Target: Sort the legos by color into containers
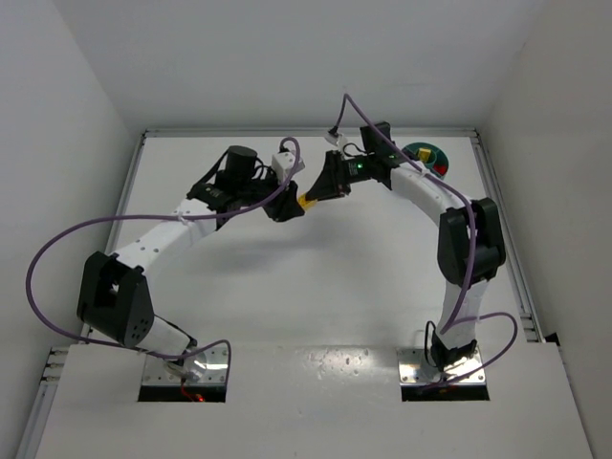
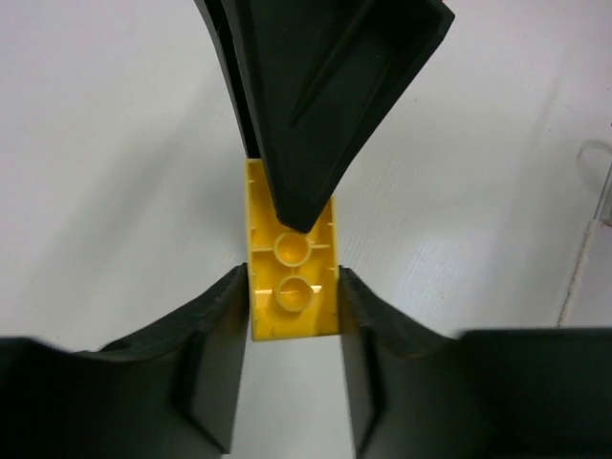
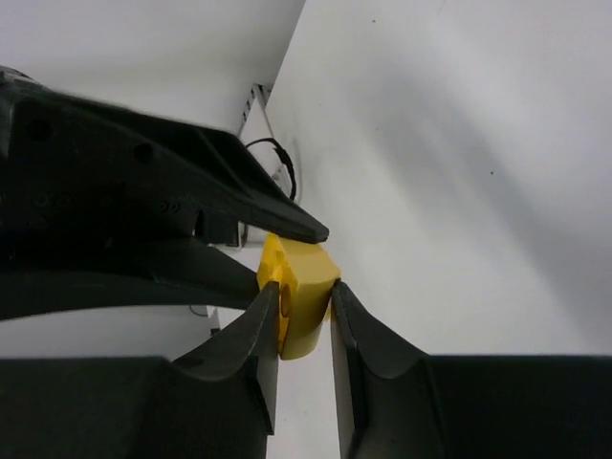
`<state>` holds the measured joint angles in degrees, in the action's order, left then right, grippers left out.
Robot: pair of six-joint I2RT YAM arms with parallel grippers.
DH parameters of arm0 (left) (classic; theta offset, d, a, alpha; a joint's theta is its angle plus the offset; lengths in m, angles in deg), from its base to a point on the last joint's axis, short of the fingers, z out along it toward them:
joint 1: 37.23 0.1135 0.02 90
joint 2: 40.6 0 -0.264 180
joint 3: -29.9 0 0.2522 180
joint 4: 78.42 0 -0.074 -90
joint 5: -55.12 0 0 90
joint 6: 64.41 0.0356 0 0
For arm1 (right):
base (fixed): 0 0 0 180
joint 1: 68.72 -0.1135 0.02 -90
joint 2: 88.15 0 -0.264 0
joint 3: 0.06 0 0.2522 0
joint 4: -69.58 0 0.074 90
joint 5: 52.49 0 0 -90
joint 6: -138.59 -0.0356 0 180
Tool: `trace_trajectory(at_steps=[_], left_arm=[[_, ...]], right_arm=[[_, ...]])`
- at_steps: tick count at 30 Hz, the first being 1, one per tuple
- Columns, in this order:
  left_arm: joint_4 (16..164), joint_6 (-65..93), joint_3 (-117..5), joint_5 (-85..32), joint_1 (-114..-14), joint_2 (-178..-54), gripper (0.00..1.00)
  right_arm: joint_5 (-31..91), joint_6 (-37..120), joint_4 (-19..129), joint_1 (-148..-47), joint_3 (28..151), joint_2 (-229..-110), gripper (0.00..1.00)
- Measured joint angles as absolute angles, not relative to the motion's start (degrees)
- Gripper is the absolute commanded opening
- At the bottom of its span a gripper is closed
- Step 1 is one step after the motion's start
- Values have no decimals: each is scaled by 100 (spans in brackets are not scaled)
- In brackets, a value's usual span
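Over the white tabletop point(image 1: 316, 287), the left gripper point(image 2: 292, 275) is clamping a yellow lego point(image 2: 287, 306) by its sides, jaws narrowly parted around it. The right gripper point(image 3: 306, 287) is pinching the same brick's other end, jaws closed on it. Far back right, the teal dish point(image 1: 413, 149) is holding red and yellow pieces.

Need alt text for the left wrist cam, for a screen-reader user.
A yellow lego brick, hollow underside toward the camera, is clamped in the left gripper at the bottom of the frame. The right gripper reaches down from the top onto the brick's far end, over a white table.
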<state>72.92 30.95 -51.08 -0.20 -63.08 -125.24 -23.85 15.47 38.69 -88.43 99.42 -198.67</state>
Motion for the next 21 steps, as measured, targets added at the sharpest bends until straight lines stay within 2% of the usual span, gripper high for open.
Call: trace_trajectory(at_steps=[3,4,6,7,11,16,21], left_arm=[[7259,3191,-5108,-75,-6310,-12511,66],[7242,3233,-5108,-121,-6310,-12511,75],[7187,3272,-5108,-228,-6310,-12503,83],[7148,3270,-5108,-291,-6308,-12487,99],[6940,3406,-5108,-542,-6150,-12302,100],[6610,3624,-5110,-776,-5536,-11978,100],[6339,3764,-5196,-792,-4907,-11912,100]], right_arm=[[-2457,1553,3902,-8845,9942,-19869,9],[-2481,1564,3917,-8841,9942,-19867,7],[-2453,1724,3782,-8819,9972,-19867,7],[-2370,1879,3596,-8808,10038,-19869,7],[-1454,2839,2558,-8664,10796,-19880,6],[638,4069,1738,-8364,11972,-19878,6],[2362,4941,1377,-8043,12116,-19873,6]])
